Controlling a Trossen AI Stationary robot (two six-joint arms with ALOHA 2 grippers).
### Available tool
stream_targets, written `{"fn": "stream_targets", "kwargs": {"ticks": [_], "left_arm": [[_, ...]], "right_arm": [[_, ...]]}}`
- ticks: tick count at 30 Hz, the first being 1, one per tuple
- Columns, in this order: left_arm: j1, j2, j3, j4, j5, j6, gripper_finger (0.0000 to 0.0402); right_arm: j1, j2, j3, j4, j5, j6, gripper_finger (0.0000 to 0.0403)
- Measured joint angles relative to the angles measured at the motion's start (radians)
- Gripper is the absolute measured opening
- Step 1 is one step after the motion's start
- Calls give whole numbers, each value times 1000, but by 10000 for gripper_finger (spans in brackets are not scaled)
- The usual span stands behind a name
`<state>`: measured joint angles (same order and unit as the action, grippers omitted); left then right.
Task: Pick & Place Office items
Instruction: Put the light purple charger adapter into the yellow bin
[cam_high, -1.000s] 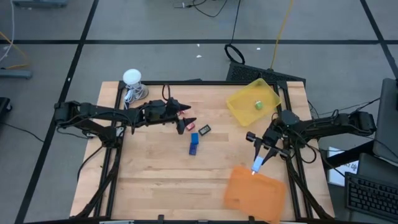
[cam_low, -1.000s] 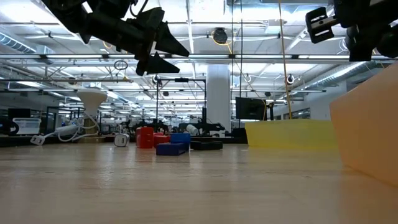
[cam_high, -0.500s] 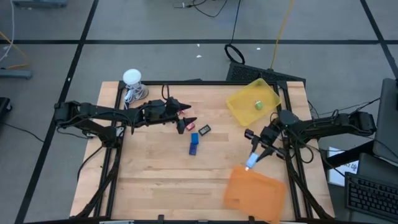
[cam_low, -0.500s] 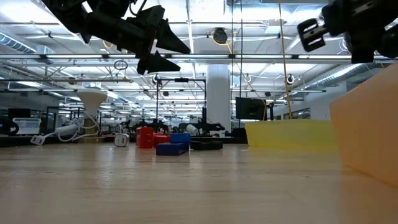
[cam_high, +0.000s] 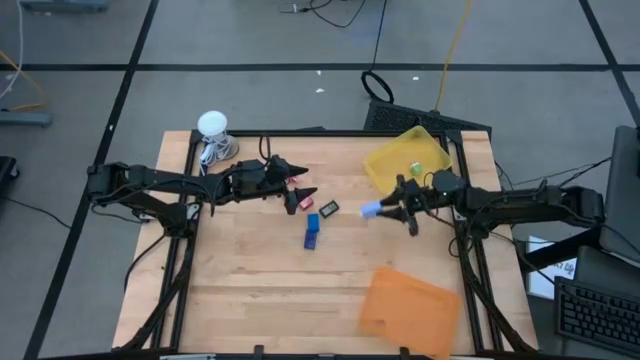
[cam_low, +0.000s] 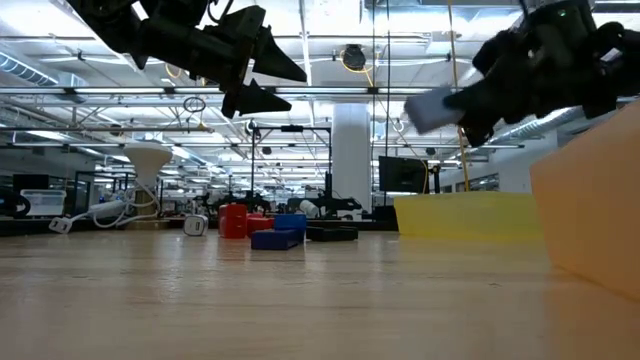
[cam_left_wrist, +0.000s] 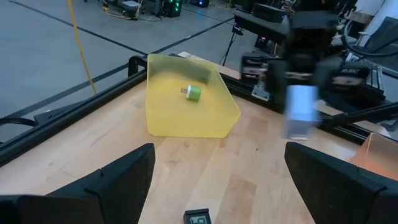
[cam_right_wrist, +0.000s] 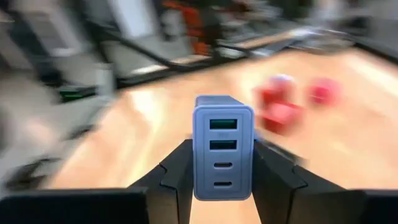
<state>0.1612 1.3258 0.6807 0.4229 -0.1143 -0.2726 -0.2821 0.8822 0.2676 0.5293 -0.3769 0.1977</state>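
Right claw (cam_right_wrist: 222, 163): clamped on light blue charger (cam_right_wrist: 223, 147), carried above counter (cam_high: 250, 270), long axis along the fingers | yellow tray (cam_high: 405, 165) just beside your claw, orange tray (cam_high: 410, 310) well apart; right arm nearer both | left claw (cam_high: 300, 183): fingers apart, hovering over red pieces (cam_high: 293, 201).

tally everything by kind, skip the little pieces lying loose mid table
trays: 2, the yellow tray and the orange tray
white ball with a cord: 1
green piece in the yellow tray: 1
light blue charger in the jaws of the right gripper: 1
total: 5
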Motion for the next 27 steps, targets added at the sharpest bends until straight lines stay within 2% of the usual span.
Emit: {"fn": "stream_targets", "kwargs": {"ticks": [3, 8, 13, 21, 27], "left_arm": [[0, 0, 0, -1, 0, -12, 359], [0, 0, 0, -2, 0, -10, 350], [0, 0, 0, -8, 5, 9, 342], [0, 0, 0, -8, 8, 9, 346], [0, 0, 0, -8, 8, 8, 346]], "right_arm": [[-33, 0, 0, -65, 164, -19, 112], [-84, 0, 0, -177, 504, -50, 112], [-127, 0, 0, -241, 748, -82, 112], [-231, 0, 0, -270, 930, -163, 112], [-347, 26, -8, -321, 925, -160, 112]]}}
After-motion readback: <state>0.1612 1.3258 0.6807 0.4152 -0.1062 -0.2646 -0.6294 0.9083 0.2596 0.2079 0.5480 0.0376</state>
